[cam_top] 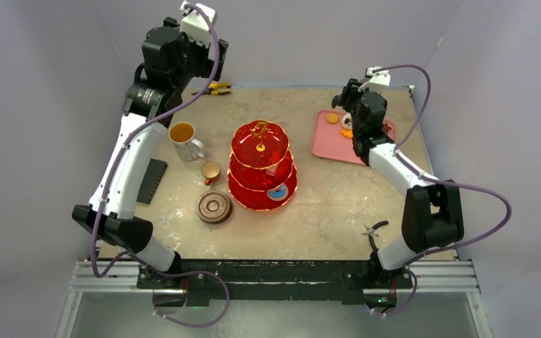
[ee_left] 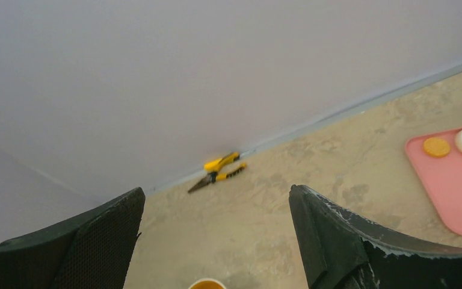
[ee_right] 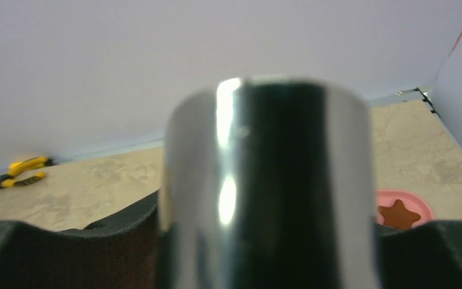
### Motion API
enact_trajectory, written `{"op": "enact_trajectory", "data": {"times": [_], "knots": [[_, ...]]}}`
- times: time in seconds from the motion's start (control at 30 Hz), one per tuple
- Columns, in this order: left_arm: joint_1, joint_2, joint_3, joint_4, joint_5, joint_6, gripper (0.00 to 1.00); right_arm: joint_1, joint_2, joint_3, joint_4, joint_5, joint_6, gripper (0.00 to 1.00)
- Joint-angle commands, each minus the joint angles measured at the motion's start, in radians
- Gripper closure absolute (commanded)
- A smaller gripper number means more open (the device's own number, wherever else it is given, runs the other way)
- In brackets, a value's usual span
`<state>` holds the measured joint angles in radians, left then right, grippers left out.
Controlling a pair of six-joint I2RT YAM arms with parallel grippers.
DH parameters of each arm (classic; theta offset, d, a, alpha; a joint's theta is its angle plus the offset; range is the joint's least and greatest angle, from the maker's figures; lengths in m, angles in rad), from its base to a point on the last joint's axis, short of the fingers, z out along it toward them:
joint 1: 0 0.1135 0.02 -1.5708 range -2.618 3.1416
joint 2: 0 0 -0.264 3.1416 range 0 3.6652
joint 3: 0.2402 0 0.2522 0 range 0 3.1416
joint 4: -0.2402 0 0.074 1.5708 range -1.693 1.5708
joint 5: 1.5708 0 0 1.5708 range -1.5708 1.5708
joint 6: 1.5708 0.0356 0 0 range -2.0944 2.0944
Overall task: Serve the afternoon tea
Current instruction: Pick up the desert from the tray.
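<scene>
The red three-tier stand (cam_top: 262,165) with a gold handle stands mid-table, with a blue pastry (cam_top: 277,191) on its bottom tier. The white mug of amber tea (cam_top: 183,135) is to its left, and its rim shows in the left wrist view (ee_left: 207,283). The small brown cup (cam_top: 211,171) and brown saucer (cam_top: 214,208) sit apart. More pastries (cam_top: 332,118) lie on the pink tray (cam_top: 327,141). My right gripper (cam_top: 346,118) is over the tray, part open, with a shiny object right in front of its camera. My left gripper (ee_left: 216,205) is open and empty, raised at the back left (cam_top: 208,60).
Yellow-handled pliers (cam_top: 218,88) lie by the back wall, also in the left wrist view (ee_left: 219,170). A black flat block (cam_top: 152,180) lies beside the left arm. A small black tool (cam_top: 375,229) lies near the right arm's base. A star pastry (ee_right: 397,215) shows on the tray.
</scene>
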<state>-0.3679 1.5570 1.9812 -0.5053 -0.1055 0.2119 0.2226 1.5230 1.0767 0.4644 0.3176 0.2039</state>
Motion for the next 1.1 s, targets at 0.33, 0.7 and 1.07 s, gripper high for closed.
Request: {"op": "enact_trajectory", "data": {"times": [0.33, 0.7, 1.07], "knots": [[0.231, 0.064, -0.174, 0.008, 0.162, -0.187, 0.1, -0.087, 0.179, 0.062, 0.204, 0.101, -0.072, 0.43], [0.231, 0.074, -0.197, 0.041, 0.181, -0.198, 0.1, -0.121, 0.292, 0.112, 0.238, 0.095, -0.076, 0.41], [0.231, 0.052, -0.229, 0.054, 0.199, -0.196, 0.1, -0.123, 0.394, 0.166, 0.227, 0.074, -0.063, 0.37]]}}
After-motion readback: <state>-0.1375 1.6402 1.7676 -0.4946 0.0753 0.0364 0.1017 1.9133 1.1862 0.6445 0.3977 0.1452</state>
